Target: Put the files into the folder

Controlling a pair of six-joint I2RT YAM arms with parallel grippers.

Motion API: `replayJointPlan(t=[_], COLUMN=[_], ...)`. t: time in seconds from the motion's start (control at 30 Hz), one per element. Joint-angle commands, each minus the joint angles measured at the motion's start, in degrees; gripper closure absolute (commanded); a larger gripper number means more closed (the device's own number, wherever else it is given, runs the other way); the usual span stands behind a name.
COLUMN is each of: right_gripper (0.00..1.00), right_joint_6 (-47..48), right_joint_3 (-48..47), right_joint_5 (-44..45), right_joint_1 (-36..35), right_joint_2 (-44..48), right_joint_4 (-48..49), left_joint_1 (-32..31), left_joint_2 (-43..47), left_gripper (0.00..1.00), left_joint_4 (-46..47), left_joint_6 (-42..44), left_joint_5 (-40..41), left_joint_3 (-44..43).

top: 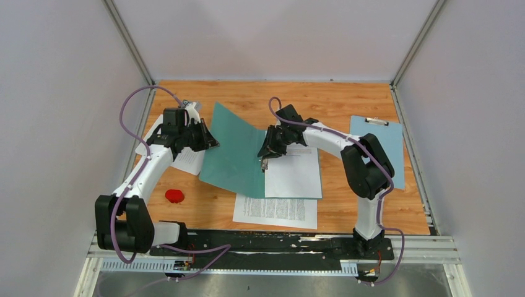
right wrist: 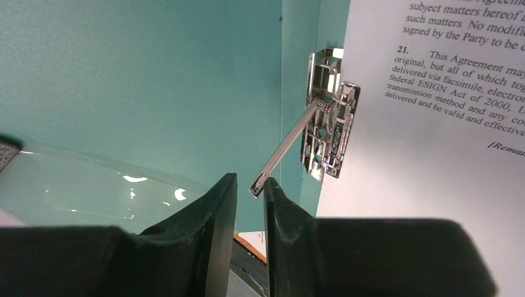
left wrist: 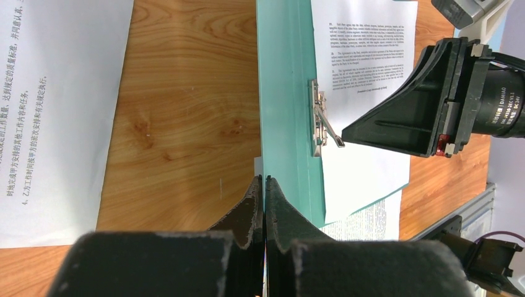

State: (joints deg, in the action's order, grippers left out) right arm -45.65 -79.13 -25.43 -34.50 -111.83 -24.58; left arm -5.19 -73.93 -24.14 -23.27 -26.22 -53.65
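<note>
Pinching the raised left cover of the folder point(top: 232, 151) in my left end effector point(left wrist: 264, 182), clenched tight, I have my right end effector point(right wrist: 251, 182) slightly parted around the lever tip of the metal clip point(right wrist: 328, 124). One sheet point(right wrist: 433, 154) lies inside the folder; another sheet point(top: 275, 210) rests on the counter point(top: 337, 213) just beside it.

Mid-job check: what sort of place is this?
Most likely a robot test cell, not an office: a wooden table boxed in by plain white panels, two arms bolted to a rail at its near edge, with a folder and clipboard as props.
</note>
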Motion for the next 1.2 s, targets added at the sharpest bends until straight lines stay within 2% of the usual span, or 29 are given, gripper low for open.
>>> replayJointPlan(t=[0.0, 0.37, 0.73, 1.17], right_gripper=[0.77, 0.78, 0.87, 0.88], right_joint_6=[-1.9, -3.6, -3.8, -3.5], right_joint_3=[1.0, 3.8, 6.4, 8.4], right_joint_5=[0.8, 1.0, 1.6, 1.3], right_joint_1=[-0.5, -1.1, -1.2, -1.5], right_joint_2=[1.1, 2.3, 2.7, 2.0], right_joint_4=[0.6, 2.8, 4.2, 5.1], left_joint_1=[-0.2, -0.2, -0.2, -0.2], left_joint_2=[1.6, 1.9, 2.0, 1.9], left_gripper=[1.0, 1.0, 1.0, 1.0], left_joint_4=[2.7, 2.5, 2.3, 2.1], left_joint_6=[0.3, 0.2, 0.4, 0.5], left_joint_5=[0.7, 1.2, 1.5, 1.8], left_joint_3=[-0.4, -0.2, -0.2, -0.2])
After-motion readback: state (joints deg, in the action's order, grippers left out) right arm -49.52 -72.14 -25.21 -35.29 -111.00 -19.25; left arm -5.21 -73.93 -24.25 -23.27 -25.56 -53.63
